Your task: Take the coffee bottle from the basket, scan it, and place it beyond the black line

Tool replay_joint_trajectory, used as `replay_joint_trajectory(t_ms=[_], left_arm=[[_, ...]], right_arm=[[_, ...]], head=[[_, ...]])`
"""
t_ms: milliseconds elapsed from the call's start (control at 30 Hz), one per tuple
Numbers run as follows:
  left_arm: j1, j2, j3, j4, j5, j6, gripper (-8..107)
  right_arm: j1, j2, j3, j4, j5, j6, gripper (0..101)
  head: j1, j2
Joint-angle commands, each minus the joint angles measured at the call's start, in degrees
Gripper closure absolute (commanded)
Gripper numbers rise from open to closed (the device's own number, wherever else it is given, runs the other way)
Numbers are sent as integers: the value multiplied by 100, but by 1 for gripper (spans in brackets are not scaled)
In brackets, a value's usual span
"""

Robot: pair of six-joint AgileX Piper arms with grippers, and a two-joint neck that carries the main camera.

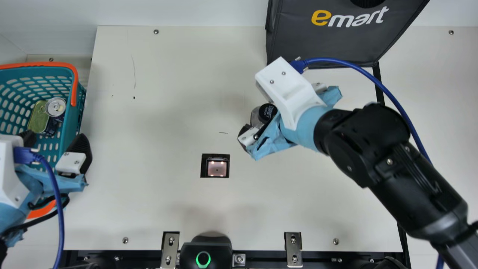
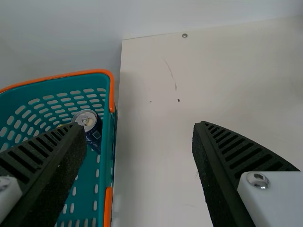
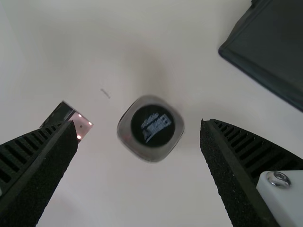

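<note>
Scanner [image 1: 217, 169]: one, black-framed with lit window, set in the desk [image 1: 168, 205]. Reference point for this list.

Coffee bottle [image 3: 150, 153]: one, clear and squarish, with black cap [image 3: 153, 126]. Appears upright on the desk, to the right of the scanner and somewhat farther from the robot. Upright stance leaves its sides free for a grasp; the spot was likely chosen as lying within the right arm's reach. Whether scanned: cannot tell.

Right pincer [image 3: 138, 124]: released, fingers spread either side of the bottle, to the right of the scanner. Held from above, presumably to close on the bottle once low enough.

Left pincer [image 2: 138, 126]: released, grasping nothing, well left of the scanner. Perhaps parked there to leave the right arm room.

Basket [image 1: 75, 117]: teal, orange-handled, far left of the scanner, below the left pincer. Contents include a drink can [image 1: 55, 107] and a green-gold tin [image 1: 38, 118].

Black line [image 1: 380, 98]: well to the right of the scanner, past the bottle; crossing it remains to be done, a job suited to the right arm.

Bag [image 1: 317, 45]: dark grey, beyond the scanner and to its right; calls for care as the bottle is carried across.
</note>
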Motion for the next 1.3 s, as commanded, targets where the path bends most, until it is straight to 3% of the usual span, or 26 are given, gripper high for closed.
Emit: replay_joint_trajectory(t_ms=[0,1267], left_arm=[[0,0,0,0,0,0,9],[0,0,0,0,0,0,9]], right_arm=[[-25,118,-52,6,-1,-19,10],[-171,601,285,3,-367,74,10]], head=[[-148,9],[-148,9]])
